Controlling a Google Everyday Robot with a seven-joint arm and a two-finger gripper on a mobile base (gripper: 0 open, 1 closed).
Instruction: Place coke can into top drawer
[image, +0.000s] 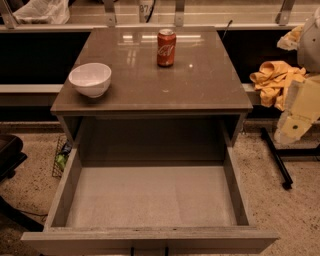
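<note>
The coke can (166, 47), red with white script and a silver top, stands upright at the back middle of the brown cabinet top (200, 85). The top drawer (150, 195) is pulled wide open below the top, with grey wood-grain walls and a bare pale floor. My gripper (298, 112) is at the far right edge, a pale arm part to the right of the cabinet, well away from the can and level with the cabinet's front right corner. It holds nothing that I can see.
A white bowl (90, 78) sits on the left of the cabinet top. Yellow cloth (274, 80) lies on a ledge at the right. A black bar (276, 157) lies on the floor right of the drawer. A dark chair (7, 152) stands at the left.
</note>
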